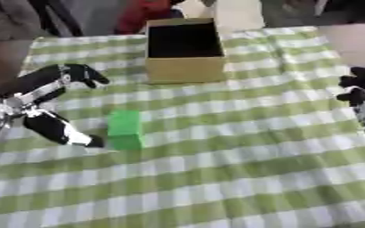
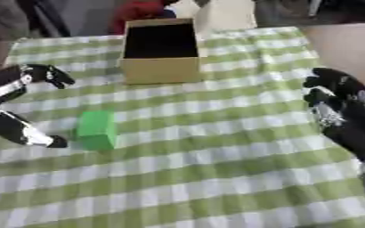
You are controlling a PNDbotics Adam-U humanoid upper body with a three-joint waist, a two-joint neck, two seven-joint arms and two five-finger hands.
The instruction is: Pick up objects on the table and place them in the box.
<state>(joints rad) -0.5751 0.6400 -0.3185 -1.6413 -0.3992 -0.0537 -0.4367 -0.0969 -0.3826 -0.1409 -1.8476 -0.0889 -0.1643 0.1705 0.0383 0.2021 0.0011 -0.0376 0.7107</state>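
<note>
Left hand [image 1: 42, 104] at table's left edge — spread wide, holding nothing, thumb tip just beside green block [image 1: 126, 129], fingers reaching above it. Block lies on checked cloth [image 1: 240, 169] immediately right of that hand, well short of box. Box open, farther back. Right hand [image 2: 343, 111] far right, relaxed, empty — much farther off.

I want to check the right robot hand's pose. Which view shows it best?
The right eye view: the right robot hand shows there with its wrist and forearm, idle at the table's right edge. The left eye view cuts it at the frame's right border, showing only part of it.
</note>
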